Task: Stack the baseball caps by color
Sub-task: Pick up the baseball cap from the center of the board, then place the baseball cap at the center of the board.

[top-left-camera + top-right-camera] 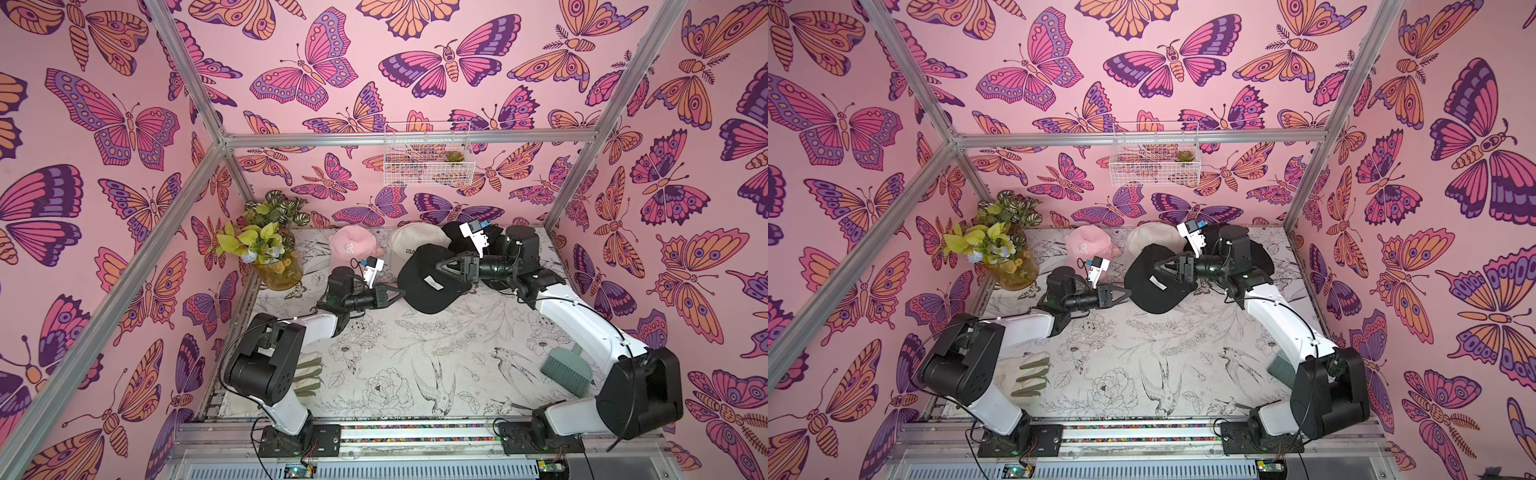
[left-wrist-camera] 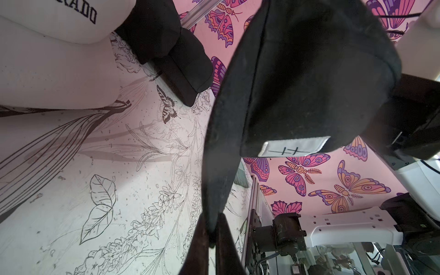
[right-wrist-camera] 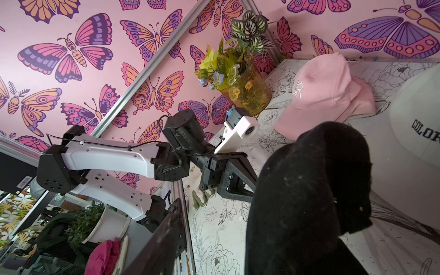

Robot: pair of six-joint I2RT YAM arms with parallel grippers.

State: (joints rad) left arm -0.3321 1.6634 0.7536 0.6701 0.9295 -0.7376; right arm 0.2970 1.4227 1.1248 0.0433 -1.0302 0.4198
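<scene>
Nearest: black cap (image 2: 297, 71), mid-frame over counter (image 1: 415, 353), brim toward left arm (image 1: 311, 324). Left jaws closed on brim edge; right jaws at crown, grip unclear. Other black caps (image 2: 164, 42) beyond, nearer right arm (image 1: 561, 307).

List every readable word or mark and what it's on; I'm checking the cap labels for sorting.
"COLOR": black lettering on the cream cap, cut off in the right wrist view.
"RADO": the lettering's end, on a cream cap in the left wrist view.
Pink cap: white interlaced monogram, letters unclear.
White patch on the black cap: a line with two cross strokes, no word.
Barcode sticker: too small to read.
</scene>
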